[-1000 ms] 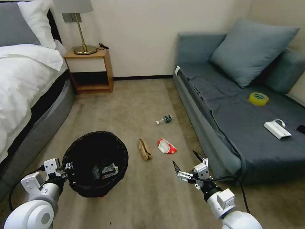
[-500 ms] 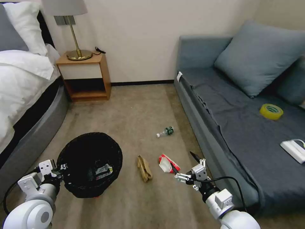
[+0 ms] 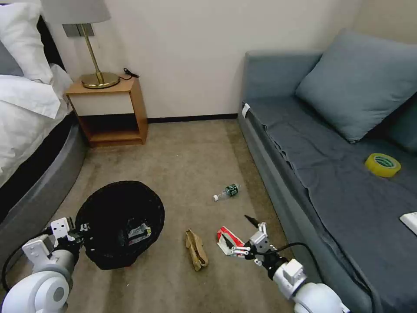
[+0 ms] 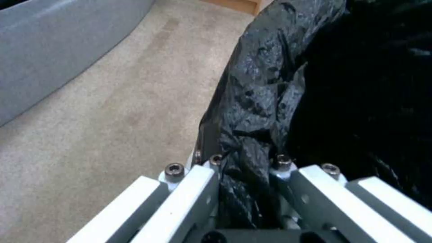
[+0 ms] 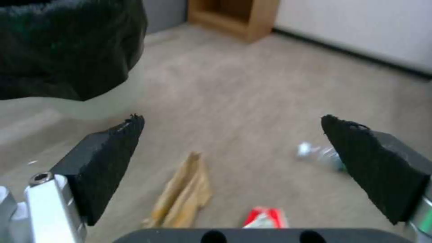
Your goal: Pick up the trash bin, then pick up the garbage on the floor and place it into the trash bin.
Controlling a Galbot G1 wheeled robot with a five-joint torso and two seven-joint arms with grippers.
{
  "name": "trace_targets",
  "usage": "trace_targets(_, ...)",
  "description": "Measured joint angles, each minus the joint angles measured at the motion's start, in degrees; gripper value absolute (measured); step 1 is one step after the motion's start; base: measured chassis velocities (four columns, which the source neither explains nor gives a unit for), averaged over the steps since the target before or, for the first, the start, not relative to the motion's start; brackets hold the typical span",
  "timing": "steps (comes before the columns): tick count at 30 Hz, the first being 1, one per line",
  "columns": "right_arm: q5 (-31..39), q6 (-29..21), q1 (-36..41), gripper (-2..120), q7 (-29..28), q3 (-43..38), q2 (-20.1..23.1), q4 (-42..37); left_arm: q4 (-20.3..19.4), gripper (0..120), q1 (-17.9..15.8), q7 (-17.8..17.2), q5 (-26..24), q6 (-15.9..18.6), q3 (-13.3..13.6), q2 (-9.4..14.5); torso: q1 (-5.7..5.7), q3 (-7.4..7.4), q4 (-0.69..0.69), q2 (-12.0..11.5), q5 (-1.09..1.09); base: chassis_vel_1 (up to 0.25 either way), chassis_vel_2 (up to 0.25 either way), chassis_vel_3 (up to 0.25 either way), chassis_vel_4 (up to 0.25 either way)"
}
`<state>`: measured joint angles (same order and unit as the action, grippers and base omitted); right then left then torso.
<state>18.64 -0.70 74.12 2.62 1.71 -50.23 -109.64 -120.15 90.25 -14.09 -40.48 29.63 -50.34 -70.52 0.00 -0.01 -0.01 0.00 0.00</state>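
The right claw (image 3: 238, 232) has come down and forward, and now it hangs just over the red packet (image 3: 227, 238) on the floor, where a moment ago it was short of it. Its two black fingers (image 5: 112, 148) are spread wide apart and hold nothing. I think this means the robot is about to grab the tan paper, so that piece is next to go in the bin (image 3: 119, 224). The whole head view has slid too, so the robot itself has moved closer to the trash. The left claw (image 3: 82, 229) is still pinching the rim of the bin, with the black bag squeezed between its white fingers (image 4: 189, 189). The bin hangs from that claw, off to the left of the right claw. A shiny wrapper (image 3: 138, 233) lies inside the bin, so one piece looks done. The tan paper (image 3: 195, 249) lies on the floor just to the left of the right claw, between it and the bin. The little bottle (image 3: 226, 191) lies farther ahead of the right claw, well apart from it. The floor (image 3: 186, 165) is flat brown carpet. A gray sofa (image 3: 330, 182) runs along the right of the right claw, with a yellow tape roll (image 3: 382, 164) on it. A bed (image 3: 30, 130) is to the left of the left claw, and a small wooden stand (image 3: 106, 111) with a lamp (image 3: 89, 43) sits by the far wall.
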Motion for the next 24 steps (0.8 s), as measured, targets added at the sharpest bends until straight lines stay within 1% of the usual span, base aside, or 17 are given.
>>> trace_targets(1, 0.0, 0.0, 0.0, 100, 0.0, 0.0, 0.0, 0.0, 0.0, 3, 0.0, 0.0, 0.0, 0.0, 0.0, 0.0, 0.00, 0.00, 0.00, 0.0, 0.00, 0.028, -0.021, -0.041, 0.057)
trace_targets(3, 7.9, -4.6, -8.9, 100, -2.1, 7.9, 1.3, 2.0, 0.6, 3, -0.3, 0.5, 0.0, -0.3, -0.2, 0.5, 0.00, 0.01, 0.02, 0.0, 0.00, 0.000, 0.000, 0.000, 0.000)
trace_targets(4, 9.6, -5.7, -11.2, 100, -2.7, 9.8, 1.4, 2.6, 0.8, 3, -0.4, 0.5, 0.0, -0.3, -0.3, 0.6, 0.00, 0.01, 0.02, 0.0, -0.01, 0.000, 0.000, 0.000, 0.000)
trace_targets(5, 9.6, -5.7, -11.2, 100, -2.7, 9.8, 1.4, 2.6, 0.8, 3, -0.4, 0.5, 0.0, -0.3, -0.3, 0.6, 0.00, 0.01, 0.02, 0.0, -0.01, 0.000, 0.000, 0.000, 0.000)
trace_targets(6, 13.4, -8.8, -15.7, 100, -4.1, 13.9, 1.4, 3.7, 1.0, 3, -0.6, 0.8, 0.0, -0.5, -0.7, 0.9, 0.00, 0.01, 0.02, 0.0, -0.01, 0.000, 0.000, 0.000, 0.000)
trace_targets(7, 15.7, -11.1, -17.9, 100, -4.9, 15.9, 1.3, 4.3, 1.1, 3, -0.6, 0.9, 0.0, -0.5, -0.9, 1.1, 0.00, 0.01, 0.02, 0.0, 0.00, 0.000, 0.000, 0.000, 0.000)
trace_targets(9, 22.8, -16.8, -24.3, 100, -6.3, 21.0, 0.3, 6.7, 1.4, 3, -0.6, 1.4, -0.2, -0.7, -1.7, 1.7, 0.00, 0.01, 0.02, 0.0, -0.01, 0.000, 0.000, 0.000, 0.000)
trace_targets(10, 22.8, -16.8, -24.3, 100, -6.3, 21.0, 0.3, 6.7, 1.4, 3, -0.6, 1.4, -0.2, -0.7, -1.7, 1.7, 0.00, 0.01, 0.02, 0.0, -0.01, 0.000, 0.000, 0.000, 0.000)
trace_targets(12, 30.7, -22.1, -31.1, 100, -8.5, 26.4, -2.0, 10.9, 1.8, 3, -0.2, 2.1, -0.4, -1.2, -2.6, 2.2, 0.01, 0.01, 0.00, 0.0, -0.01, 0.000, 0.000, 0.000, 0.000)
trace_targets(13, 33.9, -23.9, -33.8, 100, -9.7, 28.6, -3.5, 13.4, 2.1, 3, -0.1, 2.6, -0.3, -1.5, -3.1, 2.4, 0.01, 0.01, 0.03, 0.0, -0.01, 0.000, 0.000, 0.000, 0.000)
trace_targets(15, 35.0, -24.6, -34.6, 100, -10.1, 29.2, -4.0, 14.2, 2.2, 3, 0.0, 2.7, -0.3, -1.6, -3.2, 2.5, 0.01, 0.01, 0.03, 0.0, -0.01, 0.000, 0.000, 0.000, 0.000)
trace_targets(17, 40.3, -28.2, -37.3, 100, -11.8, 31.5, -6.7, 18.3, 2.9, 3, 0.2, 3.4, -0.1, -2.2, -3.9, 2.6, 0.01, 0.01, 0.03, 0.0, -0.01, 0.000, 0.000, 0.000, 0.000)
trace_targets(20, 45.2, -31.1, -39.0, 100, -13.0, 33.2, -11.1, 24.5, 3.8, 3, 0.1, 4.5, 0.2, -2.6, -4.7, 3.3, 0.00, 0.01, 0.01, 0.0, -0.02, 0.000, 0.000, 0.000, 0.000)
trace_targets(21, 45.2, -31.1, -39.0, 100, -13.0, 33.2, -11.1, 24.5, 3.8, 3, 0.1, 4.5, 0.2, -2.6, -4.7, 3.3, 0.00, 0.01, 0.01, 0.0, -0.02, 0.000, 0.000, 0.000, 0.000)
trace_targets(24, 45.8, -31.9, -39.4, 100, -12.8, 33.7, -15.0, 28.8, 4.0, 3, 0.1, 5.1, 0.3, -2.9, -5.2, 3.6, 0.00, 0.01, 0.02, 0.0, 0.00, 0.000, 0.000, 0.000, 0.000)
